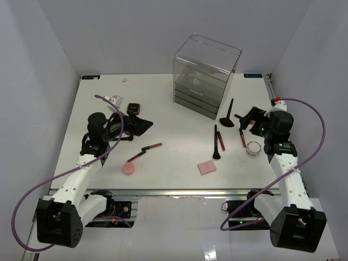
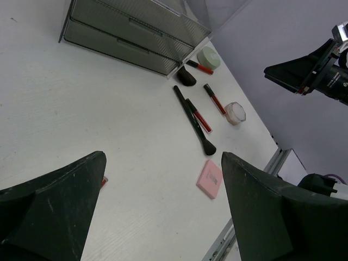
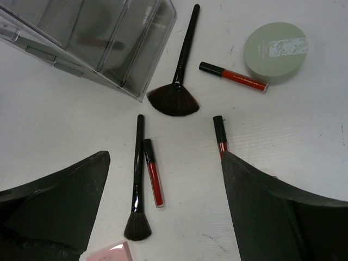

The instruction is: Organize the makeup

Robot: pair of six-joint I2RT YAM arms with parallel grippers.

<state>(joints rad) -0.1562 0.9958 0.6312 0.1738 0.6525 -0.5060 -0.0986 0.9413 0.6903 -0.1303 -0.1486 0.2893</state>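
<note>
table (image 2: 81,98) edge beside green compact (image 2: 208,57)

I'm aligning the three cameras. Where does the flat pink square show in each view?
Top external: pink square near the front edge, right of centre.
Left wrist: lower middle of the picture.
Right wrist: only a corner, at the bottom edge, left of centre.
Shared landmark: the long black brush, its bristles nearest the square.
</note>
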